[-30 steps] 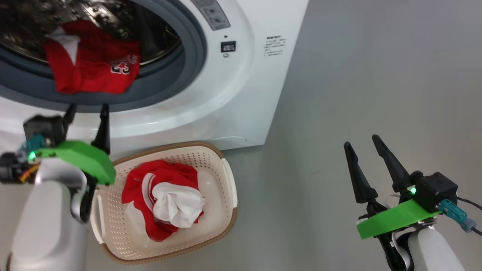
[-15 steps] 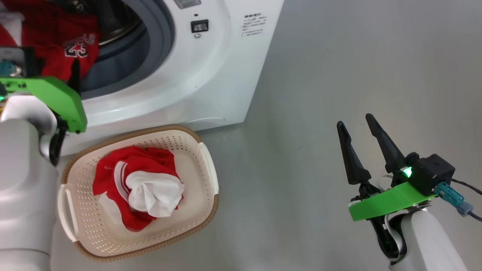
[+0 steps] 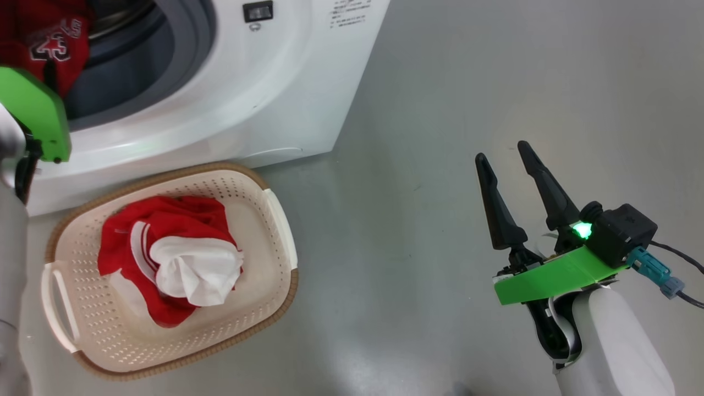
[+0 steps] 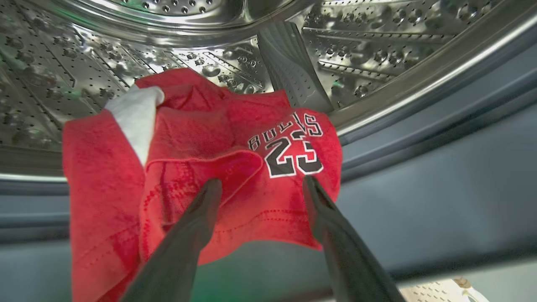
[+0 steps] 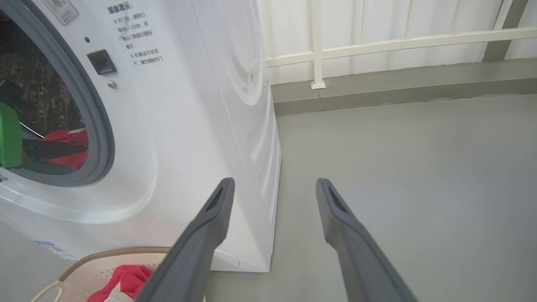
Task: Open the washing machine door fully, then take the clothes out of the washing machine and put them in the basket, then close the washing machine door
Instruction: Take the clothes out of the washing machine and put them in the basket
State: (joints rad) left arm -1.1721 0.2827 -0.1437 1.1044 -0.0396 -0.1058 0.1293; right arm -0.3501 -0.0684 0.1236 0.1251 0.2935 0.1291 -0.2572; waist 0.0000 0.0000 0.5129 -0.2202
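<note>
- Washing machine (image 3: 247, 110): glossy white shell, shiny perforated steel drum (image 4: 377, 50), matt grey rubber ring (image 4: 440, 176).
- Basket (image 3: 258, 247): matt cream perforated plastic.
- Clothes (image 3: 170, 258): soft red and white cloth.

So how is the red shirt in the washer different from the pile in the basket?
The red shirt hangs over the washer's grey door ring; the pile sits bunched in the basket on the floor. The shirt shows a 23; the pile shows no number. The open left hand is right at the shirt; the pile lies untouched. Both are red with some white.
</note>
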